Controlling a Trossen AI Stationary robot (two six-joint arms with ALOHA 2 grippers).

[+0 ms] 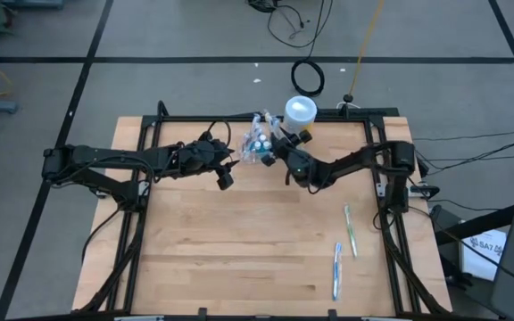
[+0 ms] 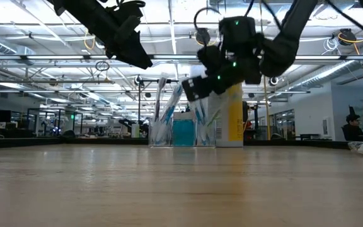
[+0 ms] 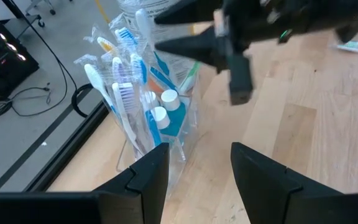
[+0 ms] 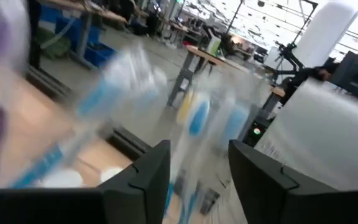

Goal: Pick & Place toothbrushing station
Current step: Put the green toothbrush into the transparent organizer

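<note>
Clear cup (image 1: 255, 147) sits near the table's (image 1: 239, 250) far edge, about mid-width, packed with toothbrushes (image 3: 124, 93) standing upright, bristles up, plus teal mouthwash bottles (image 3: 169, 115) with white caps. Yellow canister with white lid (image 1: 300, 111) stands just beside the cup, on its right in the high view; the low view shows the cup (image 2: 183, 129) and the canister (image 2: 234, 116) side by side on the wood.

Left gripper (image 1: 225, 175) hangs above the table just left of the cup, not touching it. Left wrist view shows its 2 fingers (image 3: 148, 177) apart, nothing between them, cup ahead.

Right gripper (image 1: 279, 143) is right at the cup, between cup and canister, raised off the table in the low view (image 2: 200, 85). Right wrist view shows its fingers (image 4: 145, 177) apart with blurred brushes ahead; can't tell if it touches any.

2 more toothbrushes lie flat on the table's right side, well apart from the cup: a green one (image 1: 350, 230) and a blue one (image 1: 336, 270) nearer the front edge.

A person (image 2: 351, 126) is seated far off in the room, at the low view's right.
</note>
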